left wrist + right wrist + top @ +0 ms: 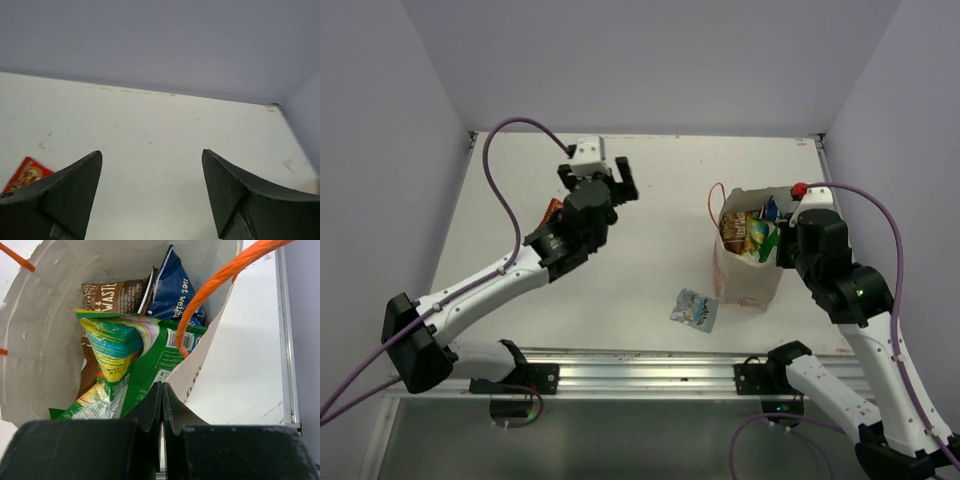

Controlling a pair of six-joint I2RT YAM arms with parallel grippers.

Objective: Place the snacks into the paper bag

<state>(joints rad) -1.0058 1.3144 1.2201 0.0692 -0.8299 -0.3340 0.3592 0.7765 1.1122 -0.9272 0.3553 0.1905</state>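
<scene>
Top view.
- Left pincer [595, 172]: hovering at upper left of centre, its jaws standing spread, nothing between them.
- Red packet [553, 210]: lying flat on the table [660, 200], mostly hidden under the left arm, so its long axis cannot be told.
- Paper bag [745, 275]: standing upright right of centre, long axis vertical, its mouth facing up, packets showing inside.
- Silver-blue packet [694, 308]: lying flat just beside the bag's lower left corner, turned slightly askew.
- Right pincer [785, 232]: sitting at the bag's right rim.

Left wrist view.
- Left pincer [151, 152]: both fingers standing wide apart over bare table.
- Red packet [27, 175]: one corner peeking in at lower left.

Right wrist view.
- Right pincer [162, 390]: jaws pressed together, pinching the rim of the paper bag [40, 340].
- Green packet [135, 365]: lying uppermost, leaning against the near wall.
- Brown packet [115, 295]: standing on end behind it.
- Blue packet [175, 290]: standing on end at upper right, pointing up.
- Orange handle [215, 280]: arching across the upper right.
</scene>
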